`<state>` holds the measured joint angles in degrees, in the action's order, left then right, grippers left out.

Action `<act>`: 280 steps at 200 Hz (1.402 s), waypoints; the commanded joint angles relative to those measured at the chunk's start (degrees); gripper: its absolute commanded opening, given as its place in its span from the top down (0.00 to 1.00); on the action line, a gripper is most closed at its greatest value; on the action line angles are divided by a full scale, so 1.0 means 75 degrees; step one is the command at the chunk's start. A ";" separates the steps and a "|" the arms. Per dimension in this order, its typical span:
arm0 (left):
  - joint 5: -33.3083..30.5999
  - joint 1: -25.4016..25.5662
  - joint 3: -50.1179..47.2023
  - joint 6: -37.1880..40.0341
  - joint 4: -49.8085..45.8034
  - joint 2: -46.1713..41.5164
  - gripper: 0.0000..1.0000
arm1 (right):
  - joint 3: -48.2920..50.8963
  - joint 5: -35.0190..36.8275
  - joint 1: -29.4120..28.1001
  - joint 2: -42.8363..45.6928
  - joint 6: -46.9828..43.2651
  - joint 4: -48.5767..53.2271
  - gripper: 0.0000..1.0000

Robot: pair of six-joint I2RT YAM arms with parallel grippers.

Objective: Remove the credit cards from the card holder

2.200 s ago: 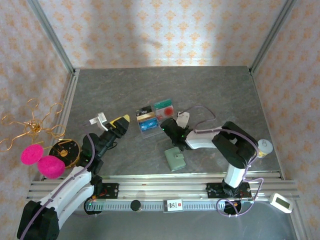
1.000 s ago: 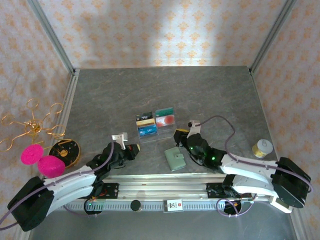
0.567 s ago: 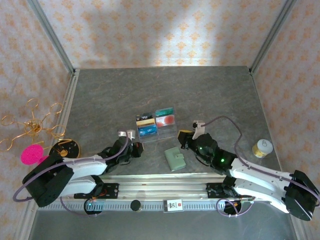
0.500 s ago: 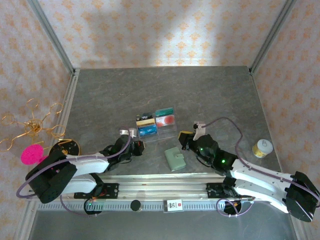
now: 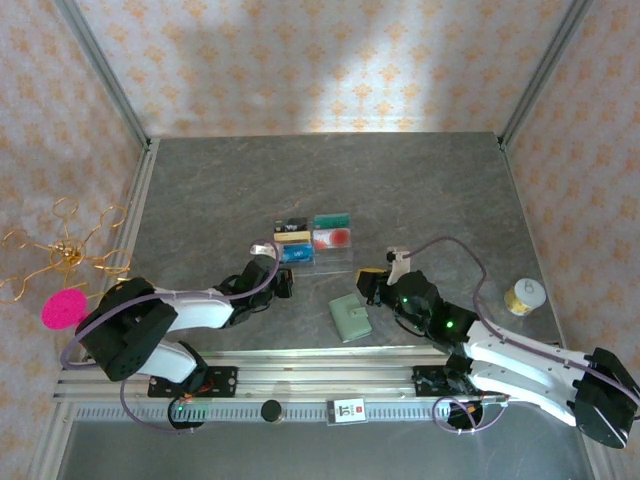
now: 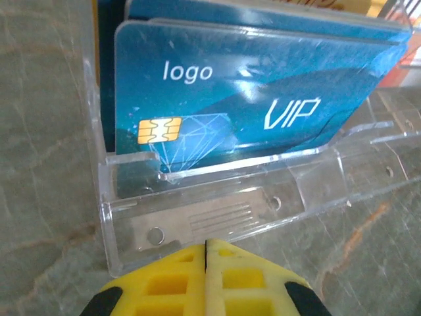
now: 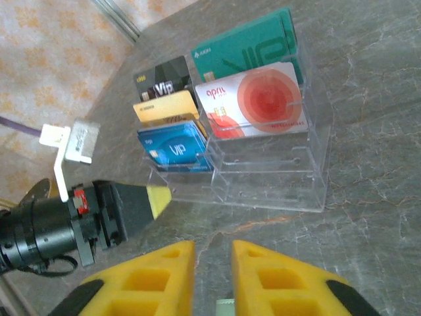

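The card holder (image 5: 350, 318) is a small sage-green wallet lying folded shut near the table's front edge, so the credit cards are hidden. A sliver of it (image 7: 225, 307) shows below my right gripper (image 7: 212, 253), whose yellow fingers stand a little apart with nothing between them. In the top view the right gripper (image 5: 366, 283) hovers just beyond the holder's far right corner. My left gripper (image 5: 284, 284) is to the holder's left. Its fingers are pressed together, and this shut left gripper (image 6: 206, 245) sits at the front lip of a clear card tray (image 6: 217, 214).
The clear tray (image 5: 313, 240) holds blue, yellow, black, red and green cards and stands just behind both grippers. A white tub with a yellow label sits at the right. A pink pompom (image 5: 64, 308) and a gold wire stand (image 5: 60, 255) are at the left. A metal rail (image 5: 330, 362) runs along the front.
The left arm has stretched right and forward until its shut gripper reached the tray's front left corner. The right gripper has stayed beside the card holder and its jaws have parted slightly.
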<state>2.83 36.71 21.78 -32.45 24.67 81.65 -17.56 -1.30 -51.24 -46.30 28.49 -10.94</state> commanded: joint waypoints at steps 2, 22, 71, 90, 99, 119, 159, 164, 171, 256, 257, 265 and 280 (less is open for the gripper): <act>-0.0173 -0.0148 0.0337 0.0437 -0.0048 0.0078 1.00 | 0.0024 -0.0305 0.0094 -0.0124 0.0083 0.0070 0.75; 0.0164 -0.0060 0.0327 0.0209 -0.0088 -0.0343 1.00 | -0.0165 -0.0651 0.0164 -0.0460 0.0199 0.0369 0.64; 0.0567 0.1010 -0.0219 -0.0925 0.0004 -0.2385 0.57 | -0.0132 -0.1216 0.0165 -0.0770 0.0886 0.1352 0.52; 0.0880 0.1103 -0.0443 -0.1218 0.0228 -0.2783 0.50 | -0.0018 -0.1342 0.0166 -0.0626 0.1192 0.1622 0.49; 0.1005 0.1101 -0.0535 -0.1316 0.0356 -0.2917 0.48 | 0.0012 -0.1497 0.0166 -0.0623 0.1251 0.1684 0.47; 0.1107 0.1100 -0.0712 -0.1363 0.0557 -0.3255 0.46 | -0.0080 -0.1572 0.0166 -0.0754 0.1380 0.2160 0.46; 0.1101 0.1100 -0.1211 -0.1497 0.1248 -0.3852 0.32 | 0.0020 -0.1862 0.0165 -0.1031 0.1393 0.2611 0.46; 0.1073 0.1099 -0.1248 -0.1523 0.1256 -0.3916 0.32 | 0.0021 -0.1896 0.0165 -0.1091 0.1373 0.2662 0.47; 0.1070 0.1101 -0.1279 -0.1516 0.1257 -0.4011 0.31 | 0.0010 -0.1930 0.0171 -0.1183 0.1322 0.2709 0.48; 0.0978 0.1097 -0.1582 -0.1363 0.1059 -0.4860 0.30 | -0.0355 -0.2452 -0.0081 -0.2630 0.0890 0.2528 0.56; 0.0986 0.1095 -0.1587 -0.1360 0.1065 -0.4861 0.30 | -0.0354 -0.2446 -0.0099 -0.2640 0.0889 0.2526 0.56; 0.1085 0.1100 -0.1610 -0.1363 0.1126 -0.4851 0.30 | -0.0360 -0.2425 -0.0199 -0.2739 0.0895 0.2472 0.58; 0.1237 0.1104 -0.1649 -0.1370 0.1208 -0.4817 0.30 | -0.0365 -0.2501 -0.0353 -0.2814 0.0893 0.2347 0.73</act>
<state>10.17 44.75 10.35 -43.13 31.24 45.98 -20.67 -17.52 -51.31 -64.47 35.64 8.19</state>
